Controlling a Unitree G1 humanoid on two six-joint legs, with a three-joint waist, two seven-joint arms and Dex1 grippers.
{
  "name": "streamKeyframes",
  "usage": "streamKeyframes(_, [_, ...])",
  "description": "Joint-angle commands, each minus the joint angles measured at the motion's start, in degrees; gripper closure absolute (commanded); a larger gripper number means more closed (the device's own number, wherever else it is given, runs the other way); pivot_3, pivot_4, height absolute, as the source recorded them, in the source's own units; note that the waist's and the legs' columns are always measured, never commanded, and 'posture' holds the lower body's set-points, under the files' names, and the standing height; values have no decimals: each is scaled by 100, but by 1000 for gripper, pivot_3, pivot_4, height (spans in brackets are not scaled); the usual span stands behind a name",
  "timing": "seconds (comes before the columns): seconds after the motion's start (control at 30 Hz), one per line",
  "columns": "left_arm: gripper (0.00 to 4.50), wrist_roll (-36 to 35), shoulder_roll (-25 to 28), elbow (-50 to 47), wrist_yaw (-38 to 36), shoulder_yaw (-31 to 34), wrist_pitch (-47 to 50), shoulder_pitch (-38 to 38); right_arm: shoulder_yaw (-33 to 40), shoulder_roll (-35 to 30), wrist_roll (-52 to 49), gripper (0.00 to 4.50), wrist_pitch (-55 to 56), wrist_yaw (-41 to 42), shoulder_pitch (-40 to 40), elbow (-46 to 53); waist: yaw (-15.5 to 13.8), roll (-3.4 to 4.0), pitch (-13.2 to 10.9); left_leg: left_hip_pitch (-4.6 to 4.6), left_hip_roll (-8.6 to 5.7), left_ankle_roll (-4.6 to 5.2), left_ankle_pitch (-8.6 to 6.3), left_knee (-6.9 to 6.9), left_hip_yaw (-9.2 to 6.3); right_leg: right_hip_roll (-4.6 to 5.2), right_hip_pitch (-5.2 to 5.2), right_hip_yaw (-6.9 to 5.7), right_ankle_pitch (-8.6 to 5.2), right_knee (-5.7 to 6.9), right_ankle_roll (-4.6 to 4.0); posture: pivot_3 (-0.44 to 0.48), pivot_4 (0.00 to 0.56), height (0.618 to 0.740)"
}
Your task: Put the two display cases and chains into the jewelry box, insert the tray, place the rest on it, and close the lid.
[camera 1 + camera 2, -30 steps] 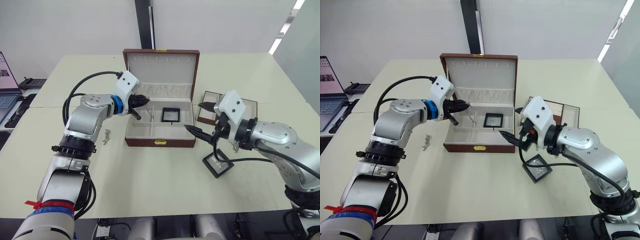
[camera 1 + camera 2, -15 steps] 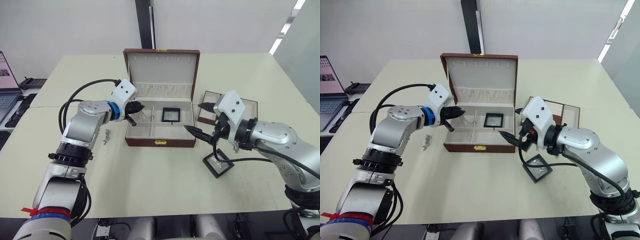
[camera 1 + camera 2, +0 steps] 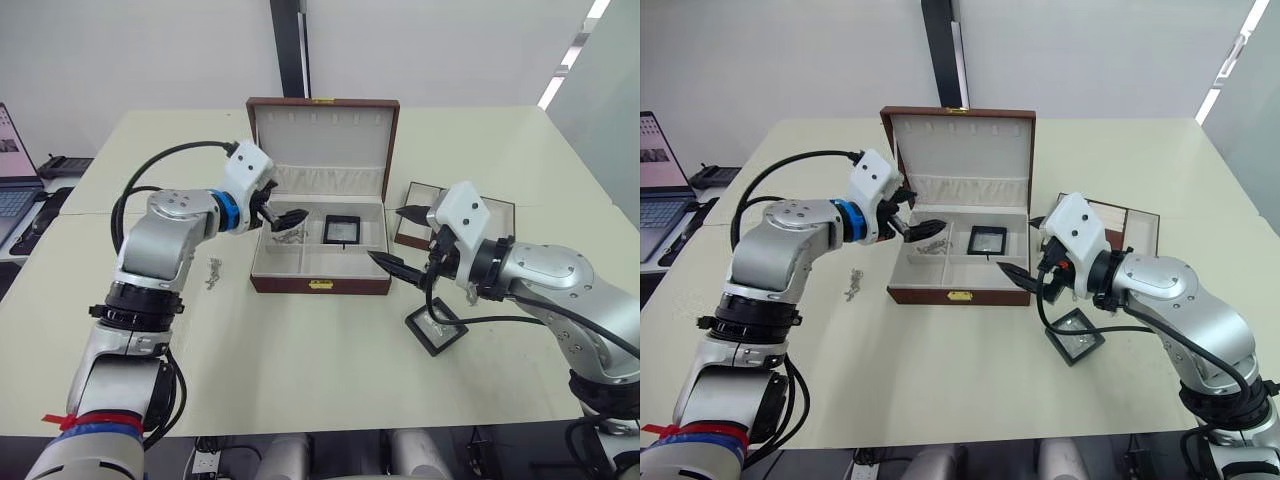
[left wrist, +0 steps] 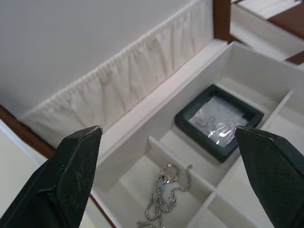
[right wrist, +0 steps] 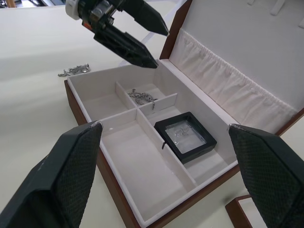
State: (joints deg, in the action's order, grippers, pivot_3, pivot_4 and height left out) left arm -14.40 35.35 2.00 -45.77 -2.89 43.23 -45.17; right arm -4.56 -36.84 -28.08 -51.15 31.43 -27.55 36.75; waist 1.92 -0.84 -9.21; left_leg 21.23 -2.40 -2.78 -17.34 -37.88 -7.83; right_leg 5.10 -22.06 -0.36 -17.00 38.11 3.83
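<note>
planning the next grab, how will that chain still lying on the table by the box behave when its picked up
The chain lies in a loose, crumpled heap of small links, so it will probably go limp and dangle from wherever it is pinched. It looks thin and light, so it may slip between the fingers. Pushed, it would likely bunch or drag on the table, not roll.

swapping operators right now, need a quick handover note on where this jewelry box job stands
Left hand: open, empty, over the box's rear left compartment.
Right hand: open, empty, at the box's right end.
Jewelry box: lid up. One display case is in the rear right compartment, one chain in the rear left.
Still outside: second display case on the table by the right arm, second chain on the table left of the box, tray right of the box.
Left: load both, insert tray, place whatever remains, close lid.
</note>
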Motion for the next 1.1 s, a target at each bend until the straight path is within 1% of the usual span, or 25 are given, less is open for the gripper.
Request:
streamKeyframes(0.03, [48,-509,356,-630,-272,618,211,156,47,-157,203,0,465,143,74,196,13,0,0,0,0,0,0,0,0,0,-1,1,0,0,0,0,150,740])
streamKeyframes(0.13, [48,-797,643,-788,-567,980,14,570,99,-369,405,0,923,359,277,151,22,1,0,-4,2,0,0,4,-1,0,-2,3,0,1,0,0,150,740])
streamKeyframes(0.17, [48,-804,736,-768,-657,1092,-235,717,174,-438,417,0,1056,445,368,150,21,1,1,-3,2,0,0,4,0,0,-3,3,0,0,0,0,150,740])
streamKeyframes(0.3, [48,-684,1185,-290,-798,1751,-1174,1461,814,-902,443,0,1683,977,1014,48,-15,1,0,-3,2,0,0,1,0,1,-1,2,0,-2,0,0,150,740])
streamKeyframes(0.43, [48,-556,1497,283,-979,2338,-2079,2517,1523,-1356,525,0,2111,1395,1760,-233,-17,1,0,-6,2,1,-1,5,1,3,1,5,0,-4,0,0,150,740])
streamKeyframes(0.53, [48,-566,1543,891,-1050,2859,-2673,3277,2275,-1553,479,0,2294,1710,2473,-460,-25,1,0,-9,3,4,-2,6,4,4,6,4,0,-4,0,0,150,740])
streamKeyframes(0.7, [48,-663,1529,1612,-1153,3381,-3262,4210,3179,-1732,653,0,2733,2173,3441,-1011,-28,0,0,-15,4,18,-10,5,7,5,18,0,0,-4,0,0,150,740])
streamKeyframes(0.83, [48,-793,1427,1511,-1215,3541,-3365,4713,3476,-1847,806,0,3043,2491,3908,-1376,-27,0,0,-30,6,26,-15,7,7,6,37,-3,0,-9,0,0,150,740])
streamKeyframes(0.97, [48,-939,1355,1189,-1286,3563,-3257,5221,3730,-2035,1104,0,3421,2945,4510,-1895,-38,0,0,-34,7,27,-16,7,8,7,43,-3,0,-11,0,0,150,740])
streamKeyframes(1.1, [48,-1025,1261,892,-1266,3579,-3188,5645,3911,-2108,1207,0,3563,3117,4765,-2247,-35,2,0,-38,9,29,-18,8,9,7,47,-2,0,-13,-1,0,150,740])
